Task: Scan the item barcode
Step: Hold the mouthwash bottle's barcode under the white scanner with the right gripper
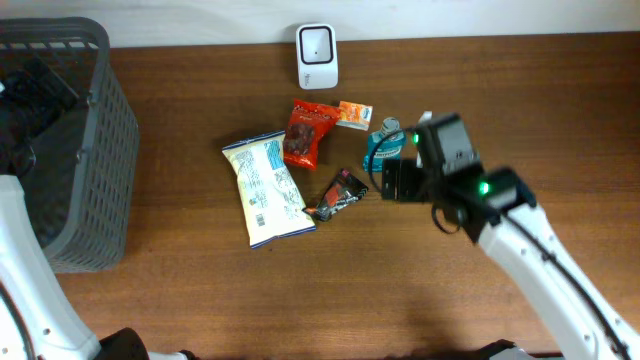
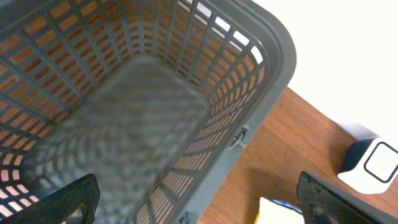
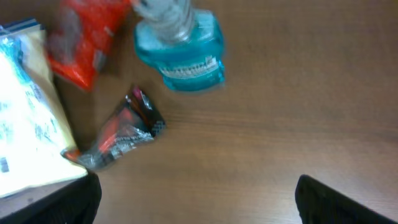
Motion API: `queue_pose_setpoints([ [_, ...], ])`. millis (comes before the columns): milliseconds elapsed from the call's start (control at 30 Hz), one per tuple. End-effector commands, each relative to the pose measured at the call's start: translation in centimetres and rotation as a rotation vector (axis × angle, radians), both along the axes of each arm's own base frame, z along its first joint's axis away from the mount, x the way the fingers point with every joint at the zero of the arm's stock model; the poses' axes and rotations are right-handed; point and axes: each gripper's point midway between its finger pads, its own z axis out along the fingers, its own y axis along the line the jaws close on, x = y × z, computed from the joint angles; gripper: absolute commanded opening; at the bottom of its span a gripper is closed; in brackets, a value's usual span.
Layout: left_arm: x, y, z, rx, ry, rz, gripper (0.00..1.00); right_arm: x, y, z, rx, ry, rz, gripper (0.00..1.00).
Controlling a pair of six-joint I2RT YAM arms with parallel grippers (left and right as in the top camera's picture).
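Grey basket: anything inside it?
Left wrist view: basket floor and mesh walls show no item. Near corners are hidden behind the left gripper's fingers; overhead, the left arm covers part of the interior.

The brown wooden table (image 1: 200, 290) has a smooth, faintly satin surface with fine lengthwise grain. At the left of the overhead frame, the grey lattice basket (image 1: 110, 150) is matt moulded plastic. At top centre, the small white box-shaped scanner (image 1: 317, 55) is smooth, glossy plastic with a dark window. In mid-frame, the pale yellow and white snack bag (image 1: 265, 188) is crinkled film. The red pouch (image 1: 305, 133) and the black and red wrapper (image 1: 337, 194) are shiny, wrinkled, foil-like film. The translucent blue bottle (image 3: 181, 53) is glossy plastic with a smooth printed label.
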Motion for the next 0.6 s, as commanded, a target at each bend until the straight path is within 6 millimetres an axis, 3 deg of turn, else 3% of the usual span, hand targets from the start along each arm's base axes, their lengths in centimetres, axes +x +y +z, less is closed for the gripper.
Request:
queue_pose_setpoints([
  [0, 0.0, 0.2, 0.4, 0.001, -0.013, 0.013, 0.99, 0.2, -0.3, 0.4, 0.002, -0.096, -0.001, 0.99],
  [67, 0.0, 0.2, 0.4, 0.001, -0.013, 0.013, 0.99, 0.9, -0.2, -0.5, -0.007, -0.101, -0.008, 0.99],
  [167, 0.0, 0.2, 0.4, 0.001, -0.013, 0.013, 0.99, 2.3, 0.3, -3.6, -0.032, -0.058, -0.007, 0.98],
  [300, 0.0, 0.2, 0.4, 0.001, -0.013, 0.013, 0.99, 5.5, 2.1, -7.2, -0.120, -0.087, 0.108, 0.98],
  [433, 0.0, 0.2, 0.4, 0.001, -0.013, 0.013, 0.99, 8.3, 2.0, -7.9, -0.154, -0.167, 0.057, 0.99],
  [567, 0.0, 0.2, 0.4, 0.001, -0.013, 0.013, 0.99, 9.4, 2.5, -7.0, -0.157, -0.229, 0.080, 0.99],
])
